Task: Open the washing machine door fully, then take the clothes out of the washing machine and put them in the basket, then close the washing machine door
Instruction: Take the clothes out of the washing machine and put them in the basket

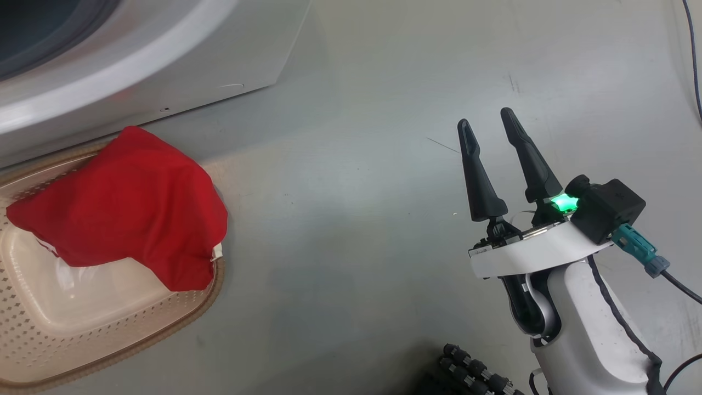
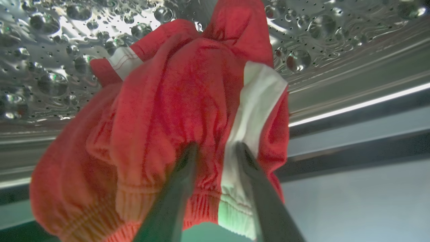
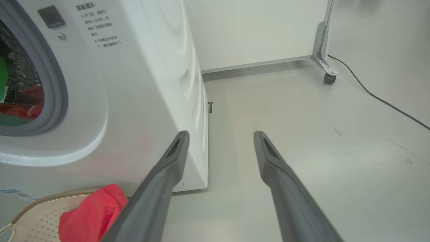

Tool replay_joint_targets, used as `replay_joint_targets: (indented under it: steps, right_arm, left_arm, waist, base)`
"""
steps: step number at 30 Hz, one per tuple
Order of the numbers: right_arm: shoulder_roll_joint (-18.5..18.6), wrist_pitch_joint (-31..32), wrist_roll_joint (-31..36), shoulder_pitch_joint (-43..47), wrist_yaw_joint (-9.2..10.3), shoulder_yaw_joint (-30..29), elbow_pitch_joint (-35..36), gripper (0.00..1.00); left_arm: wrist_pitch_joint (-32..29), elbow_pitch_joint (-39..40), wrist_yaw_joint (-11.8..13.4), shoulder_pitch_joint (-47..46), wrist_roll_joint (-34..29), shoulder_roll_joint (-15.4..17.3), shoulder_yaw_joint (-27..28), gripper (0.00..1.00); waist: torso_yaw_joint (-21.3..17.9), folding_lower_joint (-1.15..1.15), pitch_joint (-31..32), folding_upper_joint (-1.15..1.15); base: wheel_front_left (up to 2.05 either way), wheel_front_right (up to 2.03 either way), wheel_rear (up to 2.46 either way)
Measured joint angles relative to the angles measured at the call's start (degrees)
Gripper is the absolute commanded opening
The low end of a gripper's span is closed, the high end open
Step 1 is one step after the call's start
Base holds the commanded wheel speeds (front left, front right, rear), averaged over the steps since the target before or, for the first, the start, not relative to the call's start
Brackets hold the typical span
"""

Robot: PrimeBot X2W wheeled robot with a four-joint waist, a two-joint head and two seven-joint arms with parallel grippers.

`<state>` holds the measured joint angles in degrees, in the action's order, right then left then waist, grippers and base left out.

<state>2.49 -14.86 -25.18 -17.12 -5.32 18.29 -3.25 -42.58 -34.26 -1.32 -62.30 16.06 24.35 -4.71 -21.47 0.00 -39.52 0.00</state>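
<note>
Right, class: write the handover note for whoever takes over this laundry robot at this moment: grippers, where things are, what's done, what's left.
Left gripper: inside the steel drum, fingers either side of a fold of a red white-striped garment; grip unclear.
Right gripper: open, empty, above the floor.
Basket: before the washing machine, one red garment lying in it, overlapping its rim.
Done: drum mouth uncovered, one garment moved.
Left: bring out the drum's garment, drop it in the basket, close the door.

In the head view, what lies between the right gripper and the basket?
Nothing lies there. The head view shows a bare stretch of grey floor between the right gripper and the rim of the basket.
</note>
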Motion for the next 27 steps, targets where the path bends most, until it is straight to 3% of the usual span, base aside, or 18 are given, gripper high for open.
replay_joint_targets:
  steps: [1, 11, 27]
  right_arm:
    - [0.00, 0.00, 0.00, -0.01, 0.00, -0.02, 0.00, 1.00]
    - [0.00, 0.00, 0.52, -0.08, 0.00, -1.01, -0.47, 1.00]
    - [0.03, 0.00, 4.75, -0.31, -0.15, -2.68, -1.31, 1.00]
  left_arm:
    - [-0.29, -0.19, 0.01, -0.02, 0.00, 0.00, -0.04, 0.00]
    - [0.93, -0.33, -0.93, -0.13, 0.03, -1.05, -1.20, 0.00]
    - [12.77, 4.55, -3.36, 0.12, 1.09, -4.68, -2.36, 0.00]
  waist:
    - [0.03, 0.00, 0.02, 0.00]
    - [0.97, 0.00, 0.77, 0.00]
    - [4.68, 0.00, 3.68, 0.00]
  base:
    - [0.00, 0.00, 0.00]
    - [0.00, 0.00, 0.00]
    - [0.00, 0.00, 0.00]
